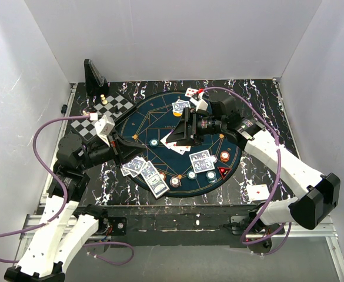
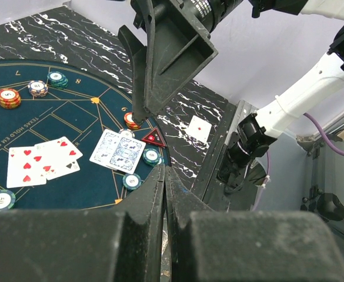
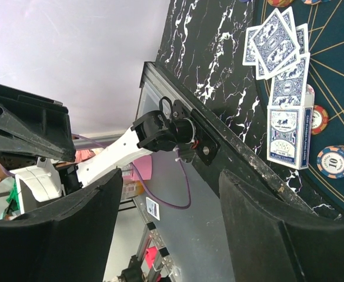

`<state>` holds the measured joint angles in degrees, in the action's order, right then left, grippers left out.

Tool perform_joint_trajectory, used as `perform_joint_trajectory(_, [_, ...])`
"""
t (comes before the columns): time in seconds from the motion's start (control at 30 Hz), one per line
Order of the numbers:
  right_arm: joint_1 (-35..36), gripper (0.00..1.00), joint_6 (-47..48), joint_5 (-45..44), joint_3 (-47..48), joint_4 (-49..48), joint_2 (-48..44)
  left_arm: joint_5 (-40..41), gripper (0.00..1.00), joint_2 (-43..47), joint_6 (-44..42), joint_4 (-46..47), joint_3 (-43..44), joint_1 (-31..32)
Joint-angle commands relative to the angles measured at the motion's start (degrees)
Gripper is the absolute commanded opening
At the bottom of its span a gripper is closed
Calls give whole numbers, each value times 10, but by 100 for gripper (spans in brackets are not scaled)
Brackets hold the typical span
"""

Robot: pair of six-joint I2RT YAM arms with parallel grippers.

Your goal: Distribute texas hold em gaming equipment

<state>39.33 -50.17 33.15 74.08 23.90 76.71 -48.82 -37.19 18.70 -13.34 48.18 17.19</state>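
Observation:
Blue-backed playing cards (image 1: 135, 165) and a card box (image 1: 156, 179) lie at the round mat's near left edge; the right wrist view shows these cards (image 3: 276, 44) and the box (image 3: 289, 135). Face-up cards (image 1: 174, 144) lie mid-mat under my right gripper (image 1: 177, 134), which hangs open and empty (image 3: 170, 176). A face-down pair (image 2: 117, 151), poker chips (image 2: 152, 157) and a red triangle marker (image 2: 152, 137) lie on the mat's near right. My left gripper (image 1: 129, 154) is shut on nothing (image 2: 164, 170), above the mat's near left edge.
A checkered chessboard (image 1: 104, 114) with small pieces and a black stand (image 1: 93, 76) sit at the back left. One face-up card (image 1: 257, 191) lies on the marble table right of the mat (image 1: 160, 111). More cards (image 1: 180, 107) lie at the far side.

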Motion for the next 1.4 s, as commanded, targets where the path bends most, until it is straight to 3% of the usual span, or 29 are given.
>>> perform_joint_trajectory(0.0, [0,76,17,-4,-4,0,-17,7,0,-3,-21,-24,24,-3])
perform_joint_trajectory(0.03, [-1,77,18,-4,-8,0,-17,9,0,-4,-26,-29,24,-2])
perform_joint_trajectory(0.07, [0,79,19,-5,-11,1,-18,15,8,-3,-29,-34,27,-2])
perform_joint_trajectory(0.1, [-1,80,20,-7,-14,1,-18,25,22,-2,-30,-40,27,-2])
perform_joint_trajectory(0.17, [-1,81,22,-12,-17,1,-18,29,34,1,-34,-45,25,-3])
perform_joint_trajectory(0.2, [-1,81,24,-14,-17,2,-17,29,46,0,-37,-49,26,-2])
perform_joint_trajectory(0.27, [0,75,26,-19,-17,9,-13,36,81,-1,-41,-60,26,-2])
perform_joint_trajectory(0.33, [0,73,29,-20,-15,12,-8,34,90,-4,-57,-70,25,-2])
perform_joint_trajectory(0.43, [0,60,31,-20,-20,13,-2,32,98,-3,-67,-79,30,-2])
perform_joint_trajectory(0.53, [1,46,36,-26,-26,17,2,33,98,-3,-77,-92,37,-3])
perform_joint_trajectory(0.63, [6,42,40,-35,-29,20,14,46,98,-1,-89,-106,41,-3])
perform_joint_trajectory(0.7, [16,50,47,-42,-25,28,27,57,98,2,-96,-111,42,-3])
perform_joint_trajectory(0.8, [40,71,64,-67,-13,43,56,79,98,4,-96,-124,46,-4])
perform_joint_trajectory(0.9, [66,80,89,-87,19,67,108,97,98,5,-106,-140,56,-11])
perform_joint_trajectory(1.37, [95,88,204,-132,236,105,426,103,98,-27,-121,-189,108,-73])
